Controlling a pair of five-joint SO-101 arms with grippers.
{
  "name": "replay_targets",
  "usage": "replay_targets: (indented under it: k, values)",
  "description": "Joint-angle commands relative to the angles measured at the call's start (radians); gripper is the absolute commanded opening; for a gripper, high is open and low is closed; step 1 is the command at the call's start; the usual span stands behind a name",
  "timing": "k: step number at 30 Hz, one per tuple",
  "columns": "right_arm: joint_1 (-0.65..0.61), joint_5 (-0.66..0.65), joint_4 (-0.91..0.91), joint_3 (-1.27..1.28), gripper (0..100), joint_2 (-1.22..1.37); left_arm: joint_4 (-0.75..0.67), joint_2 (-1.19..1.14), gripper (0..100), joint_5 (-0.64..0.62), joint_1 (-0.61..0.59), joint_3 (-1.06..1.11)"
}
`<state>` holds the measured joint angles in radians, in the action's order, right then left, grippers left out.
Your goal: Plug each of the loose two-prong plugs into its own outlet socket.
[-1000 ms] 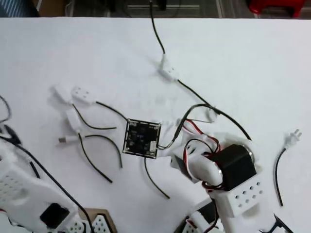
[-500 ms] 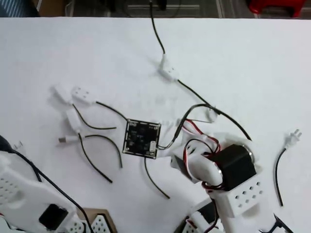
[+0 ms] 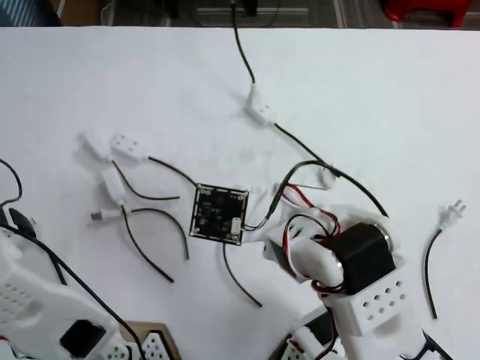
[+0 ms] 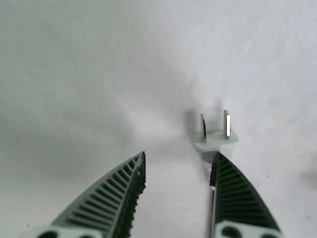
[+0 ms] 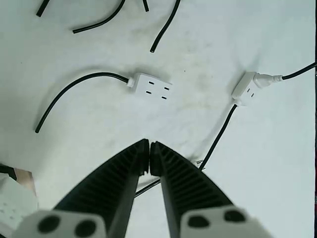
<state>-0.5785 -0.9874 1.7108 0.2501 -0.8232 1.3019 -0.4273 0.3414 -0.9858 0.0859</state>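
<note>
At the left near edge of the table [image 3: 390, 90], the high view gives you your left arm [image 3: 30, 300] as a white body trailing black cable. The left wrist view supplies the detail from close up: the left gripper [image 4: 179, 157] has its ribbed fingers spread wide over bare white surface. A two-prong plug [image 4: 216, 135] lies just ahead of one fingertip, outside the gap. You cannot tell whether that tip touches it. The plug has a small pale body and two flat metal prongs that point away from the gripper.

From above you also get the layout. A second plug [image 3: 452, 213] lies far out toward the right edge, with its black cord curving back toward the near side. It is well apart from the sockets. The dark circuit board [image 3: 219, 214] above mid-table is part of your right arm [image 3: 352, 262].

Your right wrist view adds the socket faces. The right gripper [image 5: 149, 145] has its fingers pressed together with nothing between them. Beyond the tips lies a white four-slot socket [image 5: 150, 87] on a short black cord. Near it is a corded socket [image 5: 246, 89] with black cable leaving both ends. Loose cord ends lie farther off.
</note>
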Motion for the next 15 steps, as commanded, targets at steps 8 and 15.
replay_targets:
  k: [8,15]
  values:
    - [0.012,-0.005,0.007,-0.002,2.2,-0.053,-0.127,-0.010,22,-0.107,0.133,0.104]
    - [0.010,-0.009,0.007,-0.002,2.2,-0.177,-0.161,-0.005,7,-0.114,0.139,0.140]
